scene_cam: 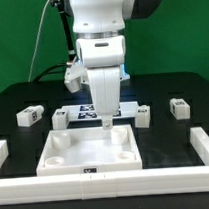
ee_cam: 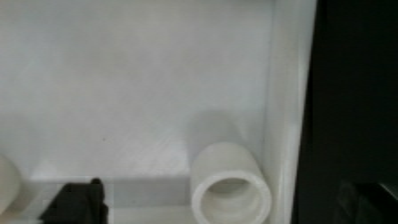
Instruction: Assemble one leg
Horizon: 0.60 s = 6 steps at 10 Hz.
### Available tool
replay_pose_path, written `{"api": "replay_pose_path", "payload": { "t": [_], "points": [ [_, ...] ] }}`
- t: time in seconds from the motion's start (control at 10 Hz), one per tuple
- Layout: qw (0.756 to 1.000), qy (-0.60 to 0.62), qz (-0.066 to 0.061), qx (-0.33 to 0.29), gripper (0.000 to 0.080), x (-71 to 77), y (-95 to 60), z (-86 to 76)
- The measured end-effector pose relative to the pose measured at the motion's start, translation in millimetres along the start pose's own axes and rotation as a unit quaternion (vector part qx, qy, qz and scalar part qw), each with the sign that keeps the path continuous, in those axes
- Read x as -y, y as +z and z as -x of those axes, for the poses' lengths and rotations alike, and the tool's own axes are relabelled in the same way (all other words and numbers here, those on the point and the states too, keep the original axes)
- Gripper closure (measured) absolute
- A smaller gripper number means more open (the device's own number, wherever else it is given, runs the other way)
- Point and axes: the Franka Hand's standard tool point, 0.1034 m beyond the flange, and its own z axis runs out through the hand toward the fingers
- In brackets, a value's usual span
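Observation:
Four small white legs with black-and-white tags lie on the black table behind the large white square panel (scene_cam: 90, 151): a leg (scene_cam: 30, 115) at the exterior view's far left, a leg (scene_cam: 60, 117) next to it, a leg (scene_cam: 142, 114) right of centre and a leg (scene_cam: 179, 107) at the far right. My gripper (scene_cam: 107, 120) hangs over the panel's back edge, between the two inner legs, touching none. In the wrist view the gripper (ee_cam: 228, 205) is open and empty over the panel (ee_cam: 143, 90), close above a round corner socket (ee_cam: 228, 182). Two dark fingertips show.
The marker board (scene_cam: 86, 112) lies behind the panel, under the arm. White rails (scene_cam: 207, 146) border the work area on the exterior view's left, right and front. Other round sockets (scene_cam: 55, 142) mark the panel's corners.

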Motion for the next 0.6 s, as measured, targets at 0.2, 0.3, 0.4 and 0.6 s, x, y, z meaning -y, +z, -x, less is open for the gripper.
{"api": "replay_pose_path", "payload": {
  "t": [0.2,0.3,0.4,0.6],
  "points": [
    [1.000,0.000,0.000,0.000,0.0150,0.2,0.5,0.2],
    [1.000,0.000,-0.003,-0.001,0.0150,1.1,3.5,-0.3],
    [1.000,0.000,-0.011,-0.002,0.0150,4.0,13.1,-1.0],
    [1.000,0.003,-0.007,-0.006,0.0150,17.0,31.6,6.1]
  ]
}}
